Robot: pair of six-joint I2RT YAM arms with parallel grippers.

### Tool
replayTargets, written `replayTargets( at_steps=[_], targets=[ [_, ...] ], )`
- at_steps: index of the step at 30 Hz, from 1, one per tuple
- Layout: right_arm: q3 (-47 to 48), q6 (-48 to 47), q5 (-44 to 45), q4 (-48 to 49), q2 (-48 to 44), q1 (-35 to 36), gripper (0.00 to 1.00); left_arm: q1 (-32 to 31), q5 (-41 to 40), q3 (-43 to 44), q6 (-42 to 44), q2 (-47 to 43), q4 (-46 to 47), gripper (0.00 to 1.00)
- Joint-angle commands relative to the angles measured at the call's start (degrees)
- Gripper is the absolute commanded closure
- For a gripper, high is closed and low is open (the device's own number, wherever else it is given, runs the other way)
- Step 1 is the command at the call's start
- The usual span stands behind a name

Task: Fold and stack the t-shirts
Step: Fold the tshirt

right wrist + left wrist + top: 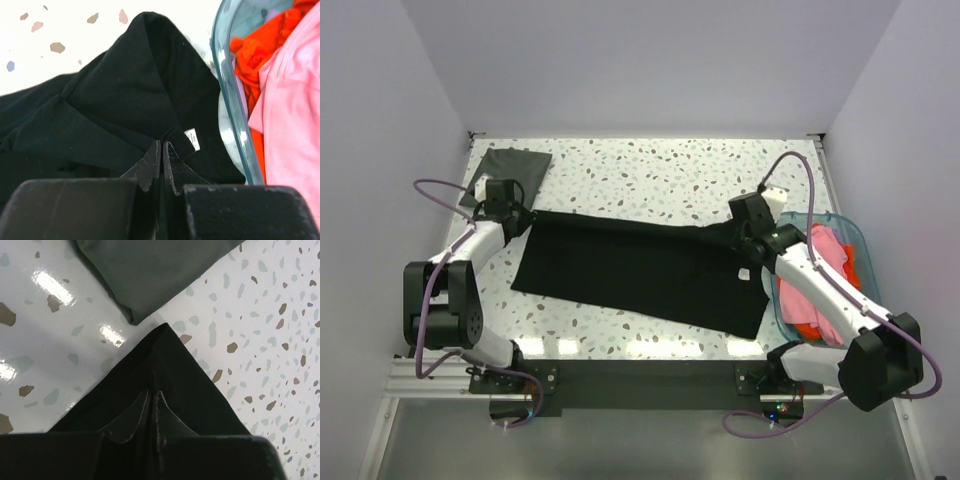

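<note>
left wrist view: left gripper (pixel 154 396) fingers pressed together, clamped on a ridge of cloth just behind the corner of the black t-shirt (pixel 175 370). that corner points at the folded dark grey t-shirt (pixel 160 270), near it but not touching; speckled table (pixel 260 315) shows between them.

right wrist view: right gripper (pixel 162 149) fingers together, clamped on a bunched edge of the same black shirt. a small white tag (pixel 192 139) sits just beside the fingertips. the cloth rises in a fold beyond them.

a clear blue tub (pixel 222 75) stands just beside this edge of the shirt. it holds a pink t-shirt (pixel 290 100) and an orange t-shirt (pixel 250 50), both crumpled.

overhead view: black shirt lies spread flat across the middle of the table, running from left to right, each gripper on one far corner. grey shirt lies folded square at the far left corner of the table. tub is at the right edge, beside the right arm.
</note>
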Motion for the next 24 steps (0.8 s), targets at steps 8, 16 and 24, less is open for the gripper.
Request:
replayTargets(
  at_steps=[8,16,24],
  targets=[
    [-9.36,5.06,-3.08,1.05,-8.21,1.83,1.0,0.44,-1.85,-9.52,-2.68,-9.2,-0.98,1.0],
    [-13.68,1.04,-7.92,4.83,-13.49,2.0,0.46,0.53,-0.63,-15.6,-2.78,-16.14,0.68,0.49],
    [-7.0,-7.76,-13.89,12.65,-4.12,2.0,0.48,0.18,4.63,-14.55,1.7,-17.74,3.06,0.5]
  ],
)
